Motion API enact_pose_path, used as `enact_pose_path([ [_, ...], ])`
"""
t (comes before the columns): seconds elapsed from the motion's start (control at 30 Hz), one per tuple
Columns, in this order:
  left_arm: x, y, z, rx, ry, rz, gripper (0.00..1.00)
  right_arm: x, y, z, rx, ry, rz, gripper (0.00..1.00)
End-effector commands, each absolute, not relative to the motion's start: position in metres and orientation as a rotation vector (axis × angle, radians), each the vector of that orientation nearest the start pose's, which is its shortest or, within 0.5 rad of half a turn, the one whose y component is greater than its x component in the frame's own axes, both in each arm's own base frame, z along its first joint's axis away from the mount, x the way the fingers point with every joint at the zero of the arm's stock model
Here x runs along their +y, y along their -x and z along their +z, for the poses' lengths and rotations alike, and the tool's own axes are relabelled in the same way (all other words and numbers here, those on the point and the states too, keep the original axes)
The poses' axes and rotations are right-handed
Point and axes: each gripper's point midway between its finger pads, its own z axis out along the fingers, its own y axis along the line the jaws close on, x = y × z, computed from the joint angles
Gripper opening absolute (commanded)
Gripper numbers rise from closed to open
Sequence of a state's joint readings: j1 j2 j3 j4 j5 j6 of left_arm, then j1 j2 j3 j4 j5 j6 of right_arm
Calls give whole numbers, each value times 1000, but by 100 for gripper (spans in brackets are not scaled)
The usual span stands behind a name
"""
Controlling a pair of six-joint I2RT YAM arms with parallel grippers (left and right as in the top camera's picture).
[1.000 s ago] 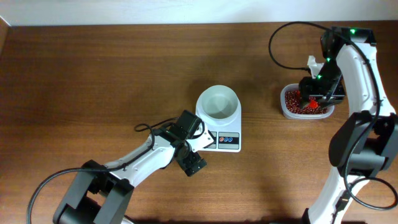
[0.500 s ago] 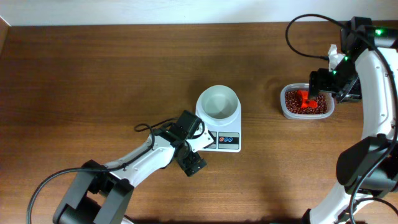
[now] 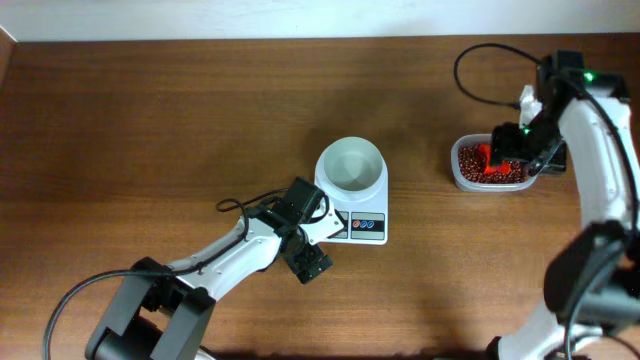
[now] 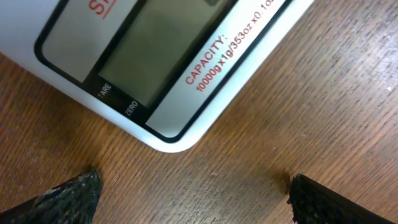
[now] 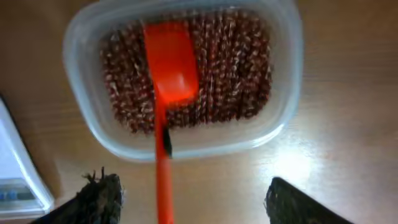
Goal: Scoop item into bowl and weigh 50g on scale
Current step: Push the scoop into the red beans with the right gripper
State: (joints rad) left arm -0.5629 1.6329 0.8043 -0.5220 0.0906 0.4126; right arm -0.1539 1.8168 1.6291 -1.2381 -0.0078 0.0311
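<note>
Wood, dark brown: table (image 3: 150, 120), bearing every item below.

White digital kitchen scale (image 3: 365, 228): mid-table, front panel towards the robot. The part of its display seen by the left wrist camera shows no digits.

Clear rounded-rectangular plastic container (image 3: 462, 178): well apart from the scale, on the robot's right. It serves as the stock bin.

Small round white bowl (image 3: 350, 165): upright on the scale's platform and empty, judged to be set there so that additions register directly.

Left gripper (image 3: 318, 232): fingers wide apart and holding nothing, straddling the scale's front left corner. It is probably parked there to steady the scale or reach its buttons.

Right gripper (image 5: 191, 186): above the container's near edge, fingers spread. The scoop handle runs between them, and neither finger is seen touching it.

Red plastic scoop (image 5: 171, 62): blade lying on the stock.

Small dark reddish-brown beans (image 5: 236, 68): a loose pile, all in the container; none is in the bowl.

Change: a second ago the right wrist sat directly over the container. It then swung out to the far right and is now back beside it. The scoop has barely shifted. The left arm, scale and bowl are unchanged.
</note>
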Motion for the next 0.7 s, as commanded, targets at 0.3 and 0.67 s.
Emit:
enact_pose_path([
  [0.3, -173, -229, -16, 2619, -1438, -212, 99, -48, -335, 129, 2524, -264, -1, 97],
  [0.67, -173, -229, -16, 2619, -1438, -212, 99, -38, -369, 104, 2514, -143, 86, 21],
])
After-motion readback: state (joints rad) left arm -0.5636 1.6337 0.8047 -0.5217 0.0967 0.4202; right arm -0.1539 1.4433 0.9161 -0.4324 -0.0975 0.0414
